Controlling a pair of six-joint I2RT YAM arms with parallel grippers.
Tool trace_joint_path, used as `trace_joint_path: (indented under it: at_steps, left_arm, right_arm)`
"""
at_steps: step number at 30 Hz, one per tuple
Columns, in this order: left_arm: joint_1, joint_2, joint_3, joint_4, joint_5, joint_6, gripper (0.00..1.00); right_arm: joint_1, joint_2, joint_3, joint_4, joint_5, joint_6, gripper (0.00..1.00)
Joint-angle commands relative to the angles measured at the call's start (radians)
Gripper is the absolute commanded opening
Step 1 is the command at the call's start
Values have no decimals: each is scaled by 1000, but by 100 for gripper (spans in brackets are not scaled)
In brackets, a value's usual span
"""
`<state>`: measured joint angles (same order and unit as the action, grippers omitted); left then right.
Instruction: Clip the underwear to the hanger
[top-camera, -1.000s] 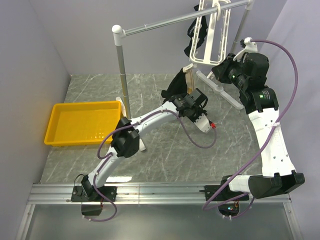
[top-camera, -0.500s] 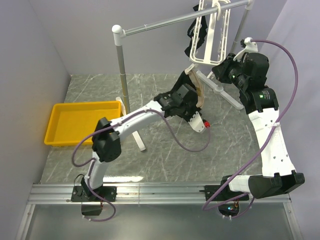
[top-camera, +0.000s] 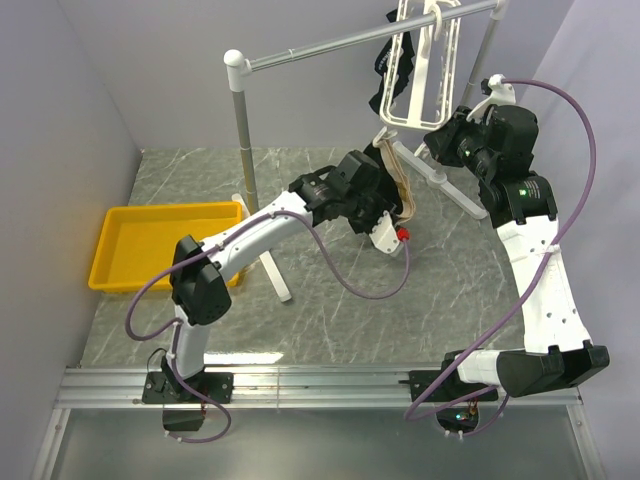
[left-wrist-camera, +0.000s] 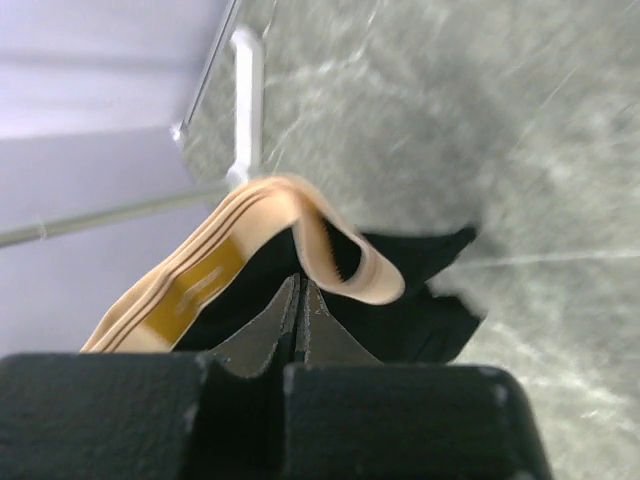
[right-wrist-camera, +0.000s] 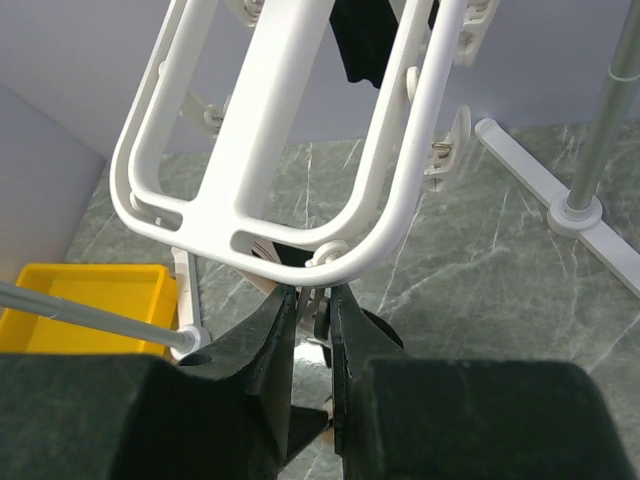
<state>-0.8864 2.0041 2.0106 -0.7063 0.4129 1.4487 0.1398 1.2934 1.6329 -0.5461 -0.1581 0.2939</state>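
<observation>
The white hanger (top-camera: 425, 70) (right-wrist-camera: 280, 130) hangs from the rail at the back right. My right gripper (top-camera: 440, 135) (right-wrist-camera: 312, 300) sits just under the frame's lower bar, its jaws closed on one small dangling clip (right-wrist-camera: 322, 308). The underwear (top-camera: 402, 190) (left-wrist-camera: 270, 215) hangs below that corner, its tan waistband looped over black cloth. My left gripper (top-camera: 388, 190) (left-wrist-camera: 300, 285) is shut, its tips pressed into the black cloth right under the curled waistband. The cloth inside the tips is hidden.
A grey rail stand (top-camera: 240, 130) with white joints rises between the arms, its white feet (top-camera: 445, 188) on the marble table. A yellow tray (top-camera: 165, 245) lies at the left. A small black garment (top-camera: 383, 70) (right-wrist-camera: 365, 35) hangs on the hanger.
My left gripper closed and its arm swung up. The tan waistband now hangs lower beside it. The right arm has not moved.
</observation>
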Motion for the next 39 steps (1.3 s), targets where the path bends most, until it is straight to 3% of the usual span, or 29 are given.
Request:
trace_joint_path:
  at_steps: [1, 6, 10, 15, 22, 24, 27, 30, 31, 34, 39]
  left_arm:
    - [13, -100, -48, 51, 170, -48, 0]
    - [41, -154, -131, 131, 224, -107, 0]
    - [38, -119, -90, 24, 190, -11, 0]
    - [21, -35, 57, -232, 161, 107, 0]
    - [-23, -87, -85, -323, 34, 223, 0]
    - [-40, -100, -108, -346, 9, 257, 12]
    - [-63, -129, -139, -299, -3, 240, 42]
    - [-77, -154, -161, -149, -2, 196, 90]
    - [-88, -165, -167, -116, -9, 199, 97]
    - [-115, -157, -171, -41, -58, 246, 99]
    - [-128, -142, -124, -130, -83, 331, 99]
  right_arm:
    - [4, 3, 42, 31, 11, -12, 0]
    - [3, 4, 42, 35, 6, -10, 0]
    - [1, 12, 45, 31, 3, -10, 0]
    - [3, 12, 47, 32, 3, -12, 0]
    - [3, 12, 47, 26, 2, -21, 0]
    - [1, 15, 48, 28, -4, -19, 0]
    - [3, 18, 47, 28, -8, -15, 0]
    - [1, 15, 42, 29, -12, -15, 0]
    - [1, 17, 44, 28, -14, -15, 0]
    - [3, 18, 48, 23, -18, -21, 0]
    - [3, 20, 62, 15, -21, -25, 0]
